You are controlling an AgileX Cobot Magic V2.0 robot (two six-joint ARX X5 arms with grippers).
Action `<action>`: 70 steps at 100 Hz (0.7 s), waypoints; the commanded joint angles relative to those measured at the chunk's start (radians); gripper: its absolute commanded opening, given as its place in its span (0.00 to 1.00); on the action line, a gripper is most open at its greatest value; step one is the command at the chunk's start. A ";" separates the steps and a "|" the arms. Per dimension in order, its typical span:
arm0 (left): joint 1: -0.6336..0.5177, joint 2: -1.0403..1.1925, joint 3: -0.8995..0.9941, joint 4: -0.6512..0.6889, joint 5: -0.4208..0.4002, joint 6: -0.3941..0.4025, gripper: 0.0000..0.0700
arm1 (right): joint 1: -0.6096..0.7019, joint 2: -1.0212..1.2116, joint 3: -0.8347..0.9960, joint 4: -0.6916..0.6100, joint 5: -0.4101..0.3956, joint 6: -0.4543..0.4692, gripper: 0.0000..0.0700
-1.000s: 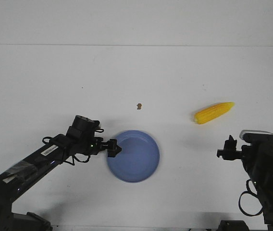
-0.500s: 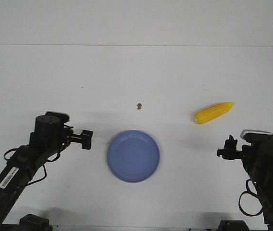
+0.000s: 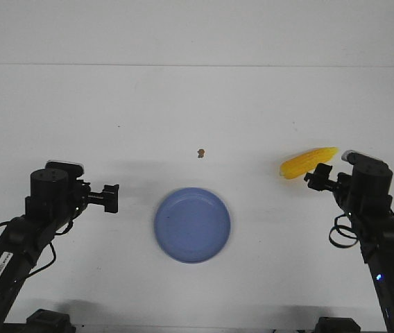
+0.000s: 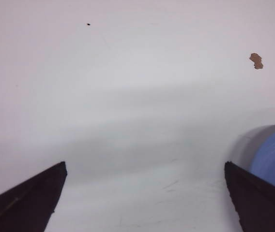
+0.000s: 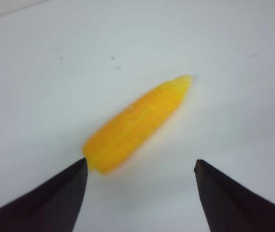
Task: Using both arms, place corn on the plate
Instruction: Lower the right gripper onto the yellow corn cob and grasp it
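The yellow corn [image 3: 308, 161] lies on the white table at the right, its pointed end to the far right. In the right wrist view the corn [image 5: 137, 123] lies just ahead of the jaws, its blunt end near one fingertip. My right gripper [image 3: 316, 177] is open and empty, above and short of the corn. The blue plate [image 3: 192, 224] sits in the middle of the table, empty. Its rim [image 4: 273, 154] shows at the edge of the left wrist view. My left gripper [image 3: 111, 198] is open and empty, apart from the plate on its right.
A small brown speck [image 3: 200, 152] lies on the table beyond the plate; it also shows in the left wrist view [image 4: 256, 60]. The table's far edge [image 3: 197, 66] runs across the back.
My left gripper has drawn back leftward from the plate's rim. My right gripper has moved forward toward the corn. The plate and corn have not moved.
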 commanded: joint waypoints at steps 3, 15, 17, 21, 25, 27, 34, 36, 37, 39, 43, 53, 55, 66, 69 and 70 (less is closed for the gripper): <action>-0.002 0.009 0.012 0.002 -0.002 0.016 0.97 | -0.011 0.102 0.016 0.080 -0.029 0.110 0.67; -0.002 0.009 0.012 0.002 -0.002 0.015 0.97 | -0.035 0.235 0.016 0.151 -0.081 0.173 0.67; -0.002 0.009 0.012 0.002 -0.002 0.016 0.97 | -0.039 0.255 0.016 0.162 -0.090 0.181 0.67; -0.002 0.009 0.012 0.002 -0.002 0.016 0.97 | -0.045 0.294 0.016 0.181 -0.108 0.196 0.67; -0.002 0.009 0.012 0.002 -0.002 0.016 0.97 | -0.050 0.331 0.016 0.198 -0.121 0.209 0.67; -0.002 0.009 0.012 0.002 -0.002 0.016 0.97 | -0.053 0.347 0.016 0.203 -0.126 0.216 0.67; -0.002 0.009 0.012 0.002 -0.002 0.016 0.97 | -0.059 0.401 0.016 0.232 -0.142 0.230 0.67; -0.002 0.009 0.012 0.002 -0.002 0.016 0.97 | -0.060 0.414 0.016 0.243 -0.147 0.237 0.67; -0.002 0.009 0.012 0.002 -0.002 0.016 0.97 | -0.060 0.420 0.016 0.249 -0.150 0.238 0.67; -0.002 0.009 0.012 0.002 -0.002 0.016 0.97 | -0.060 0.431 0.016 0.258 -0.154 0.241 0.67; -0.002 0.009 0.012 0.002 -0.002 0.016 0.97 | -0.060 0.452 0.016 0.278 -0.169 0.246 0.67; -0.002 0.009 0.012 0.003 -0.002 0.016 0.97 | -0.060 0.491 0.016 0.323 -0.172 0.264 0.67; -0.002 0.009 0.012 0.003 -0.002 0.016 0.97 | -0.060 0.496 0.016 0.328 -0.172 0.265 0.67; -0.002 0.009 0.012 0.002 -0.002 0.016 0.97 | -0.060 0.527 0.016 0.373 -0.179 0.266 0.67; -0.002 0.009 0.012 0.002 -0.002 0.016 0.97 | -0.060 0.534 0.016 0.383 -0.190 0.267 0.67; -0.002 0.009 0.012 0.002 -0.002 0.016 0.97 | -0.060 0.537 0.016 0.388 -0.193 0.267 0.67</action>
